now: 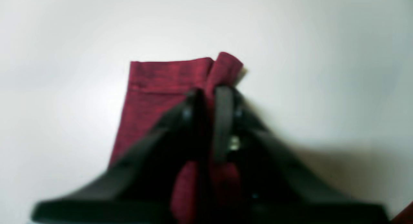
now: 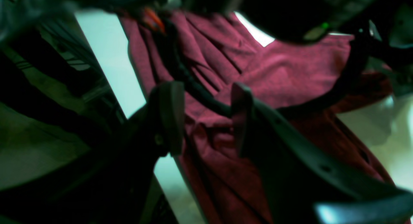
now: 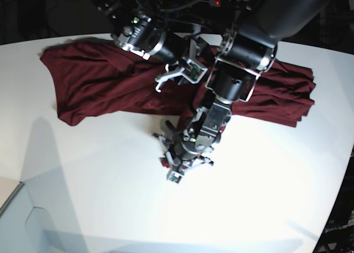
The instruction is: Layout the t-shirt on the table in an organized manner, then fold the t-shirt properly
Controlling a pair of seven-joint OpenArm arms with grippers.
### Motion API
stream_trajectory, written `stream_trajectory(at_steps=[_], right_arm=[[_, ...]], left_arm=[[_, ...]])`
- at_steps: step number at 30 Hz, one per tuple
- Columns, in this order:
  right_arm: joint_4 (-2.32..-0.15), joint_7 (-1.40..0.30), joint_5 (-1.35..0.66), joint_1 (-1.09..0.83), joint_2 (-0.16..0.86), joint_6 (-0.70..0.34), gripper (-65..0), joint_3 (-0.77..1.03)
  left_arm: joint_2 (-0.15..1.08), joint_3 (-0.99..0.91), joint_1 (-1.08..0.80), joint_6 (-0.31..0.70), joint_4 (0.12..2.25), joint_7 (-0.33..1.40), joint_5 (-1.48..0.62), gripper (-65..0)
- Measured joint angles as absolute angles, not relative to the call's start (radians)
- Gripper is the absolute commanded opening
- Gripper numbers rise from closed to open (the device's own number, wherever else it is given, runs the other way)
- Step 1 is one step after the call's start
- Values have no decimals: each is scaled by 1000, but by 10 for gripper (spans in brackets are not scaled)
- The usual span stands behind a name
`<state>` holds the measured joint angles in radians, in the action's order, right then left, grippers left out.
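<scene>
The dark maroon t-shirt point(image 3: 99, 87) lies rumpled across the far half of the white table point(image 3: 110, 197). A narrow part of it is pulled toward the table's middle. There my left gripper point(image 3: 172, 169) is down at the tabletop. In the left wrist view my left gripper point(image 1: 209, 91) is shut on a bunched fold of the t-shirt point(image 1: 155, 88), whose hemmed edge lies flat beyond the fingers. My right gripper point(image 3: 168, 76) hovers over the shirt's middle. In the right wrist view my right gripper point(image 2: 206, 117) stands open with nothing between its fingers, the t-shirt point(image 2: 284, 72) behind them.
The table's curved edge point(image 3: 345, 170) runs down the right side. A pale flat panel point(image 3: 16, 220) lies at the near left corner. Dark equipment stands behind the table. A black cable point(image 2: 193, 85) hangs across the shirt in the right wrist view.
</scene>
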<state>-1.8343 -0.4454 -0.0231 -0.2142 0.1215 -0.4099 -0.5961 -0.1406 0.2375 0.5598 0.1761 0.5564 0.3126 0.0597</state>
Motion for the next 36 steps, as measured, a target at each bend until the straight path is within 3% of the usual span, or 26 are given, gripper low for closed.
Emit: stream_trajectory(at_steps=[8,17,23,28,36], right_arm=[[-1832,-447,-23,-215,121,-410,-403,-591],[-1832,-445,-25,-222,121,-410,-403,-590],[-1832,-446,-25,-222,121,-410,-403,-590],[-1821,-444,-26,-214,121,-410,-403,-590],[-1818,-445,-25,-214,123,-410,-403,-590]], left_arm=[[-142,57,490,190,728,426,65,-649],[-135,-198,338,186,1294,627,64,-649],[-57,-294,205,189,1600,793,-165,-649],[30,-409,98,187,1687,811,-370,-649],[115,-600,-24,184,1690,811,-532,-649]])
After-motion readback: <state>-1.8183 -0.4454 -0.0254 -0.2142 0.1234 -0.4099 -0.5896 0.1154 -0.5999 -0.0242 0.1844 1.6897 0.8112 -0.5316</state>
